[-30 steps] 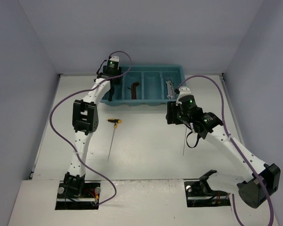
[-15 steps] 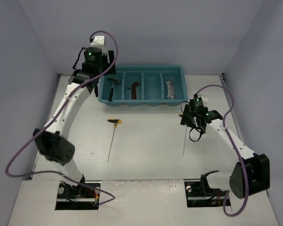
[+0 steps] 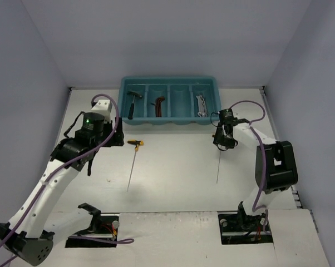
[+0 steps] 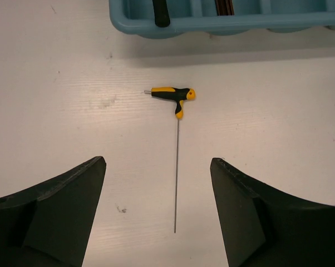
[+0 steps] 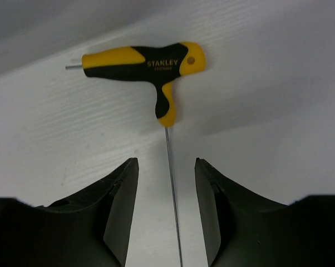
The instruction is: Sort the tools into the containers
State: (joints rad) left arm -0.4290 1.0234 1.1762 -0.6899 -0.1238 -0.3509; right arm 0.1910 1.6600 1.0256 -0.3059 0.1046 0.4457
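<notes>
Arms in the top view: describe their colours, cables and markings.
Both the left arm and right arm have white links joined by black joint housings, each trailed by a purple cable. A green light glows on the left arm's wrist. The wrist views show matte black, wedge-shaped jaws.

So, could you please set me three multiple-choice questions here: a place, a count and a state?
1. Which tray compartment, in the top view, holds the hammer? A leftmost B third C rightmost
2. How many T-handle drivers lie on the table? A one B two C four
3. The right gripper is: A shut on a wrench B open astride a driver's shaft C open inside the tray
Key: 1 A, hammer at the tray's left end; 2 B, one lies left, one right; 3 B, shaft runs between parted fingers.
</notes>
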